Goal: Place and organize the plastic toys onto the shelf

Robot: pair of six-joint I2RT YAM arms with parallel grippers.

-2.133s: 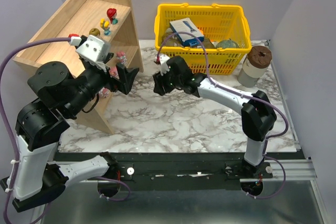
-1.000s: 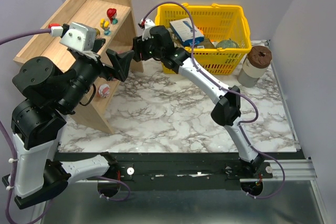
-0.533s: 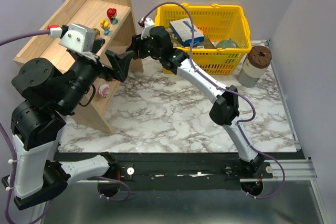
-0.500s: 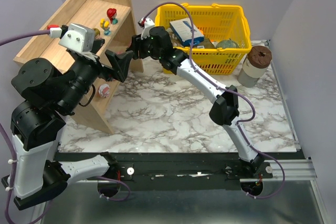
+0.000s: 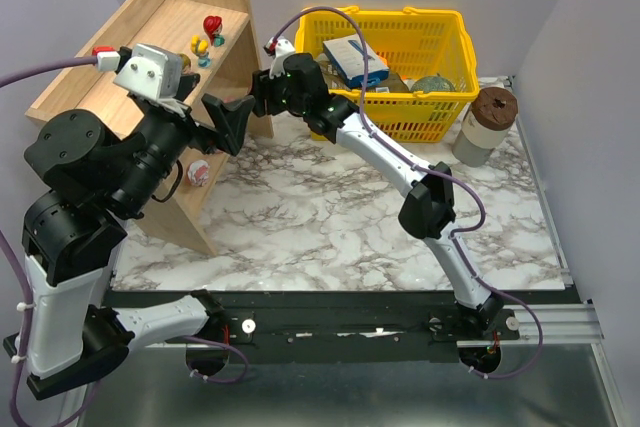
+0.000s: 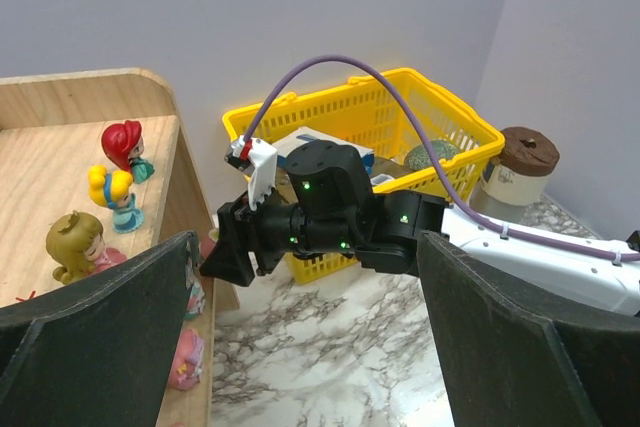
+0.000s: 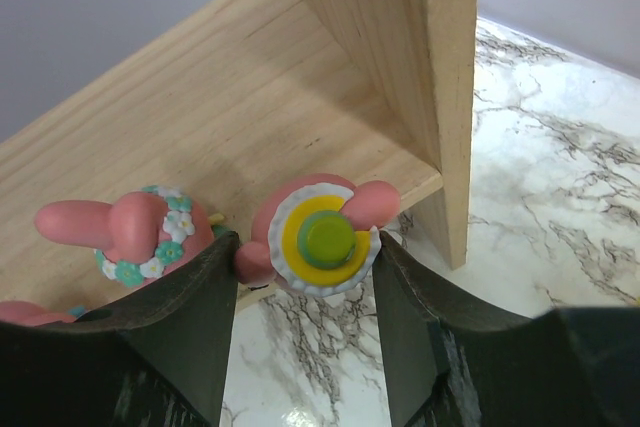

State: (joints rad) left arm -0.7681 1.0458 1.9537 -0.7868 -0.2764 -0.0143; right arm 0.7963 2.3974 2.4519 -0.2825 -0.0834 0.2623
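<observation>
Veined marble top [image 5: 330, 217], wood shelf [image 5: 150, 37]: R end effector [image 7: 305, 247] pinches glossy pink toy [image 7: 312, 237], L end effector [image 6: 308, 247] agape.

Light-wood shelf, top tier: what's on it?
On the top tier stand three plastic toys: a red-haired figurine, a yellow-haired figurine, an olive-haired figurine. The left arm's white camera housing covers the tier's near end from above, so anything there is unseen.

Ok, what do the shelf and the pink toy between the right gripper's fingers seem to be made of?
The shelf looks like light wood, matte, with grain lines. The pink toy is probably moulded plastic: smooth, slightly glossy, flat solid colours.
</observation>
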